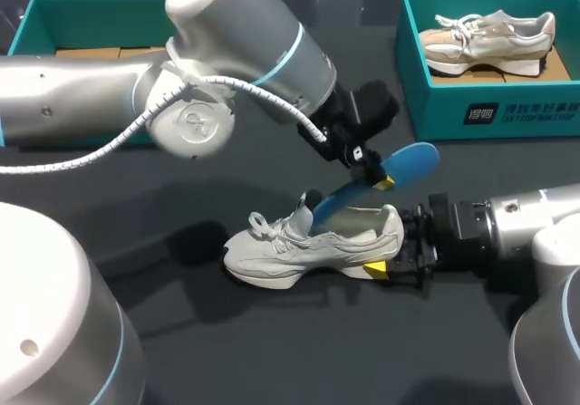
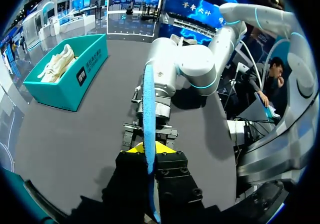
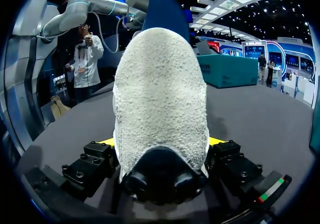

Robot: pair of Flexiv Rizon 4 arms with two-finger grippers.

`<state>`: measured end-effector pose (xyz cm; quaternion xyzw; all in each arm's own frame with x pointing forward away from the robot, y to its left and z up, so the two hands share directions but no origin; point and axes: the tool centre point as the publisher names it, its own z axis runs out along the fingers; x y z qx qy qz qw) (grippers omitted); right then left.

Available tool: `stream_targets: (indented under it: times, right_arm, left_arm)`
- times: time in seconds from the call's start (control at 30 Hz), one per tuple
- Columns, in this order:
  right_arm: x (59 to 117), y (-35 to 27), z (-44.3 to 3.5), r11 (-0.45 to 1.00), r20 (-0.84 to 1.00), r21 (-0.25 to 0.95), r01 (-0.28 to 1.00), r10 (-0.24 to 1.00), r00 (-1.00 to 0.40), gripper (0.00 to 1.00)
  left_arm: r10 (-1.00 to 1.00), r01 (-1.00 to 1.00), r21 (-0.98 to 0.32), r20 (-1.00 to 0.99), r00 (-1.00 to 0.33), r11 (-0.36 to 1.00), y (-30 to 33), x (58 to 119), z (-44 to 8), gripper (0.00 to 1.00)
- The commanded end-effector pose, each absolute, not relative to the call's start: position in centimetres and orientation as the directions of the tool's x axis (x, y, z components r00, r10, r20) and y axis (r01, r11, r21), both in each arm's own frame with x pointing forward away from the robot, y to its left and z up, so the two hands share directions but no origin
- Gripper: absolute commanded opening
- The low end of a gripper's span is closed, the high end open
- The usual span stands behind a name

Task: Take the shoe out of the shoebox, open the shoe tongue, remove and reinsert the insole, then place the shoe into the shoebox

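Insole step: left gripper [image 1: 381, 180] pinches blue insole [image 1: 410, 162], toe end inside sneaker [image 1: 308, 246] (mid-table); right gripper [image 1: 394, 251] clamps its heel. Next: slide insole lengthwise.

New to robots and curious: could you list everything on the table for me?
pale grey lace-up sneaker: one, pale grey, table's middle, upright
blue foam insole: one, blue, slanting, lower end in that sneaker's opening
teal cardboard shoeboxes: two, teal, far left and far right
beige lace-up sneaker: one, beige, inside the right shoebox
dark table: one, dark grey, under everything
left arm: one, silver, jaws shut on the insole
right arm: one, silver, jaws shut on the grey sneaker's heel
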<state>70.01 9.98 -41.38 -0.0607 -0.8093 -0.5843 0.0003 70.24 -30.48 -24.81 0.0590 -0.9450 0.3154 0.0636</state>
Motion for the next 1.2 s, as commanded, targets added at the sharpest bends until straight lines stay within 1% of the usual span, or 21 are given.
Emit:
stream_targets:
  times: [0.03, 0.1, 0.17, 0.2, 0.27, 0.37, 0.43, 0.9, 0.93, 1.0, 1.03, 1.2]
  right_arm:
    - [69.9, 10.0, -41.3, 0.314, 0.073, 0.944, 0.100, 0.099, -0.992, 0.00]
    - [69.9, 10.0, -41.3, 0.314, 0.073, 0.944, 0.100, 0.099, -0.992, 0.00]
    - [69.9, 10.0, -41.3, 0.314, 0.073, 0.944, 0.100, 0.099, -0.992, 0.00]
    - [69.9, 10.0, -41.3, 0.314, 0.073, 0.944, 0.100, 0.099, -0.992, 0.00]
    - [69.9, 10.0, -41.3, 0.314, 0.073, 0.944, 0.100, 0.099, -0.992, 0.00]
    - [69.9, 10.0, -41.3, 0.314, 0.073, 0.944, 0.100, 0.099, -0.992, 0.00]
    - [69.9, 10.0, -41.3, 0.314, 0.073, 0.944, 0.100, 0.099, -0.992, 0.00]
    - [69.9, 10.0, -41.3, 0.314, 0.073, 0.944, 0.100, 0.099, -0.992, 0.00]
    - [69.9, 10.0, -41.3, 0.314, 0.073, 0.944, 0.100, 0.099, -0.992, 0.00]
    - [69.9, 10.0, -41.3, 0.314, 0.073, 0.944, 0.100, 0.099, -0.992, 0.00]
    - [69.9, 10.0, -41.3, 0.314, 0.073, 0.944, 0.100, 0.099, -0.992, 0.00]
    - [69.9, 10.0, -41.3, 0.314, 0.073, 0.944, 0.100, 0.099, -0.992, 0.00]
  left_arm:
    - [-0.071, -0.151, -0.590, 0.157, -0.985, 0.793, -30.1, 70.1, -24.7, 0.00]
    - [-0.042, -0.201, -0.625, 0.259, -0.965, 0.754, -30.0, 70.0, -24.2, 0.00]
    - [-0.024, -0.214, -0.690, 0.274, -0.961, 0.692, -29.8, 69.8, -22.2, 0.00]
    - [-0.020, -0.228, -0.702, 0.292, -0.956, 0.674, -29.8, 69.7, -21.5, 0.00]
    - [-0.016, -0.253, -0.761, 0.304, -0.952, 0.598, -29.5, 69.5, -18.9, 0.00]
    - [-0.003, -0.287, -0.803, 0.334, -0.942, 0.522, -28.5, 69.1, -15.8, 0.00]
    - [0.020, -0.335, -0.829, 0.384, -0.923, 0.447, -26.8, 68.5, -12.0, 0.00]
    - [0.020, -0.335, -0.829, 0.384, -0.923, 0.447, -26.8, 68.5, -12.0, 0.00]
    - [0.001, -0.332, -0.851, 0.363, -0.932, 0.408, -26.4, 67.9, -11.1, 0.00]
    - [0.056, -0.387, -0.866, 0.425, -0.903, 0.317, -25.5, 67.2, -9.5, 0.00]
    - [0.060, -0.390, -0.878, 0.421, -0.905, 0.276, -25.2, 66.8, -8.6, 0.00]
    - [0.153, -0.466, -0.879, 0.477, -0.865, 0.105, -23.5, 64.1, -4.2, 0.00]
